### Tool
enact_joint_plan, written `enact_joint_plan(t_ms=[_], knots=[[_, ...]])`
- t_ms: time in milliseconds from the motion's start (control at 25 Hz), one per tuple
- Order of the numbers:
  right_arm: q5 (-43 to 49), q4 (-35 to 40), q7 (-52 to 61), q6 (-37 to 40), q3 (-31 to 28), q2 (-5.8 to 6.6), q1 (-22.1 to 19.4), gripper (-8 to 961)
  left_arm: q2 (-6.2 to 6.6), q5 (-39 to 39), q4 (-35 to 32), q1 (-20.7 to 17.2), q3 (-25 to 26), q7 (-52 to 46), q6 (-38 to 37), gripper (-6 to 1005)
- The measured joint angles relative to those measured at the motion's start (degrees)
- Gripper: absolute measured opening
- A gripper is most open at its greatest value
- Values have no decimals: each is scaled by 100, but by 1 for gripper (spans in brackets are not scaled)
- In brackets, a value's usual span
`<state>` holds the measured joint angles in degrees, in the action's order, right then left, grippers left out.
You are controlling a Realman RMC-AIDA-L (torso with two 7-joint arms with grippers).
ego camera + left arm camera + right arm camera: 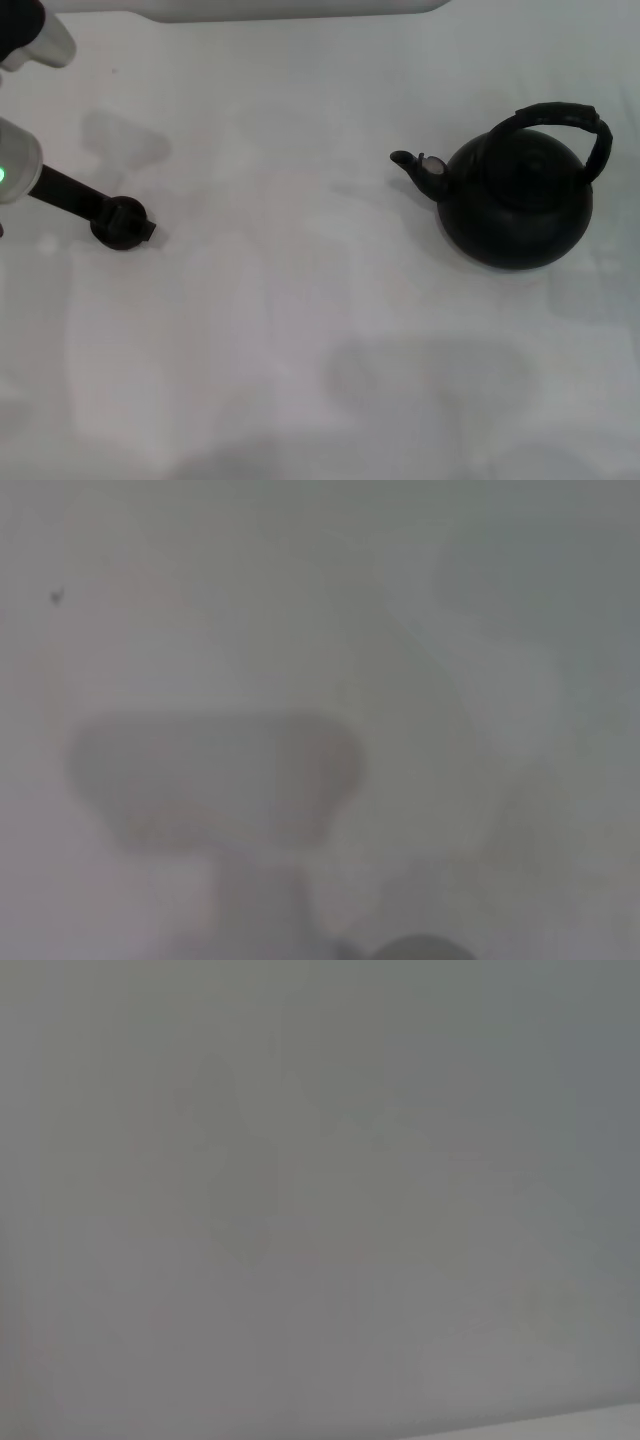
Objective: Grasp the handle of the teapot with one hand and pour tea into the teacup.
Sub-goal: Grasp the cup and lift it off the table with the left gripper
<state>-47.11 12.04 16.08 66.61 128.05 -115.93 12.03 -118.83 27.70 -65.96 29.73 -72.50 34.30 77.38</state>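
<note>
White desk (300, 380) surface lies nearest, bare in front. Teapot (515, 205) stands upright at the right, spout pointing left, arched handle (570, 122) over its top, untouched. Teacup (120, 222) sits far left, well apart from it. Left hand (125, 225) reaches to the teacup; its opening cannot be determined. Right hand is out of view.

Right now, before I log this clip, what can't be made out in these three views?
- Teacup, head view: small and dark; its inside, and whether the left gripper holds it, unclear.
- Teapot, head view: the lid hides any tea.
- Right gripper: outside every view.
- Left wrist view: blurred dark shape, cut off by the edge.
</note>
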Motion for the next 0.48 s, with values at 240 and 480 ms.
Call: enact_joint_plan(t_ms=[240, 480], knots=[[0, 0, 0, 0, 0, 0, -6, 860, -1, -49, 9, 10, -12, -75, 7, 765], [0, 0, 0, 1, 0, 0, -2, 860, -3, -48, -21, 35, -11, -58, -13, 736]])
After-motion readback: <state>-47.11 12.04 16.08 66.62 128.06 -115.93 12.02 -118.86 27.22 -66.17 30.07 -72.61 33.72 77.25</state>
